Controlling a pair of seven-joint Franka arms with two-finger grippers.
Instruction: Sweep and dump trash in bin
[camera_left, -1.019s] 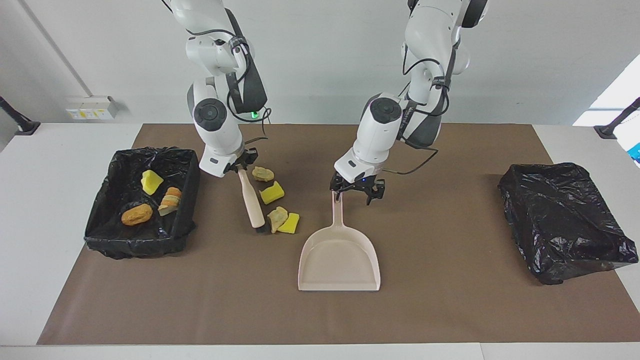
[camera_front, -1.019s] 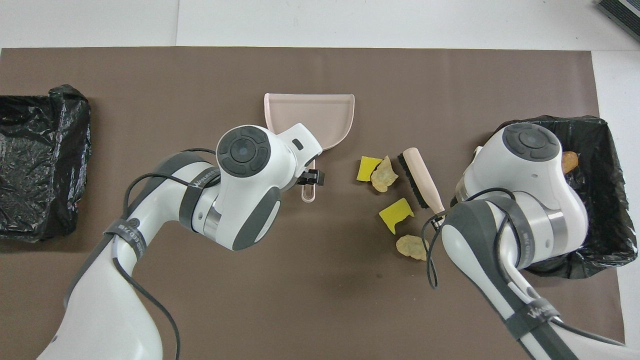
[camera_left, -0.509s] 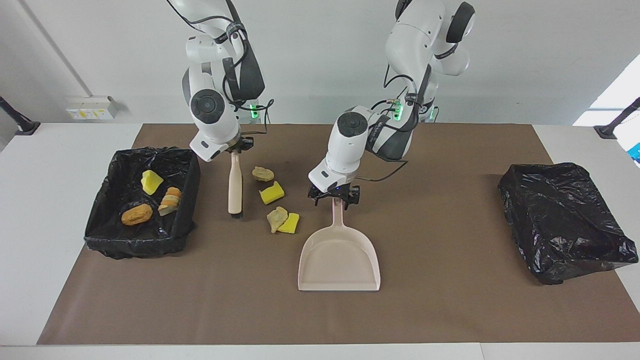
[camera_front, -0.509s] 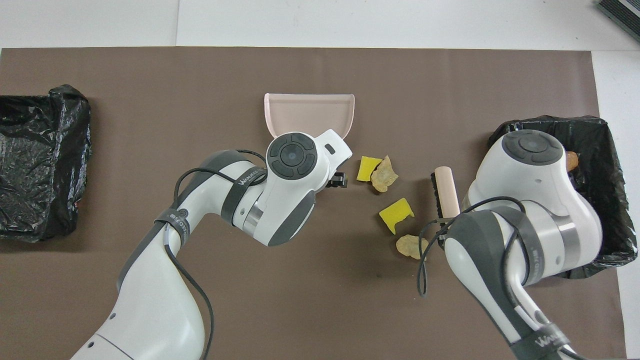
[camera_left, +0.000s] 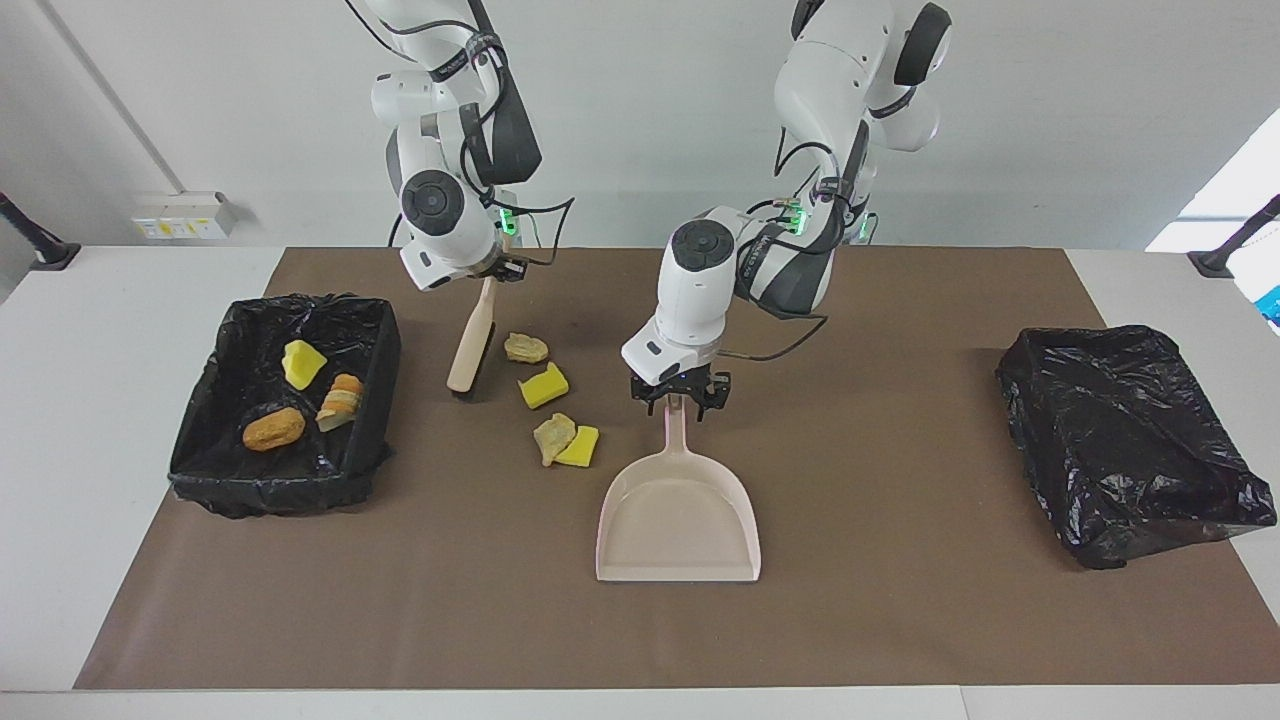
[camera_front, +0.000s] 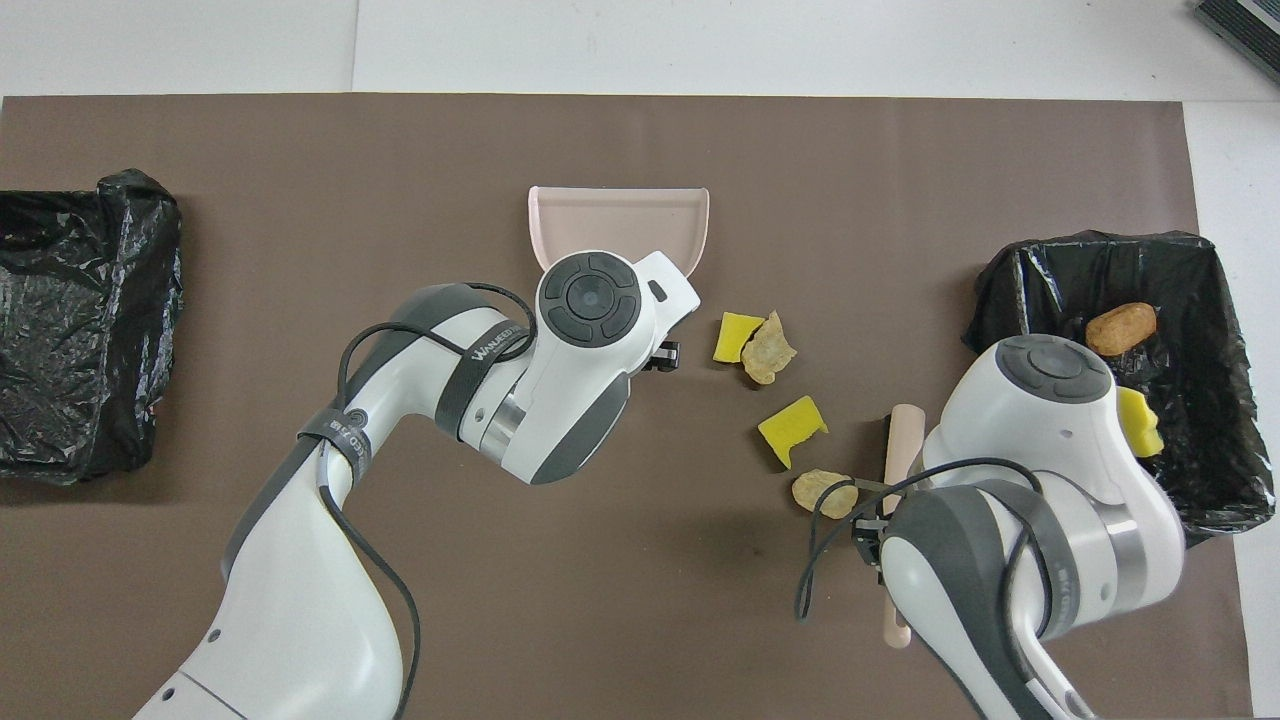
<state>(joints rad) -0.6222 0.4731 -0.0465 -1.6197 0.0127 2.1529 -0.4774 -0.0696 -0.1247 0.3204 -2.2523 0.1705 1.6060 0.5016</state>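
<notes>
Nearest the robots, the right end effector (camera_left: 487, 278) is shut on the handle of a brush (camera_left: 470, 350), which slants down to the brown mat (camera_left: 900, 600) on the surface, its bristles beside the loose trash. A tan lump (camera_left: 526, 348) lies closest to the robots, then a yellow sponge chunk (camera_left: 544, 385), then a second tan lump (camera_left: 553, 436) touching another yellow chunk (camera_left: 580, 447). The left end effector (camera_left: 681, 397) sits at the handle tip of the pale pink dustpan (camera_left: 678, 520), fingers either side of it; whether they grip it I cannot tell. The pan lies flat, its mouth farthest from the robots. Toward the right arm's end, a black-lined bin (camera_left: 200, 470) holds three more scraps (camera_left: 303, 363). A second black-lined bin (camera_left: 1130, 440) sits toward the left arm's end.
</notes>
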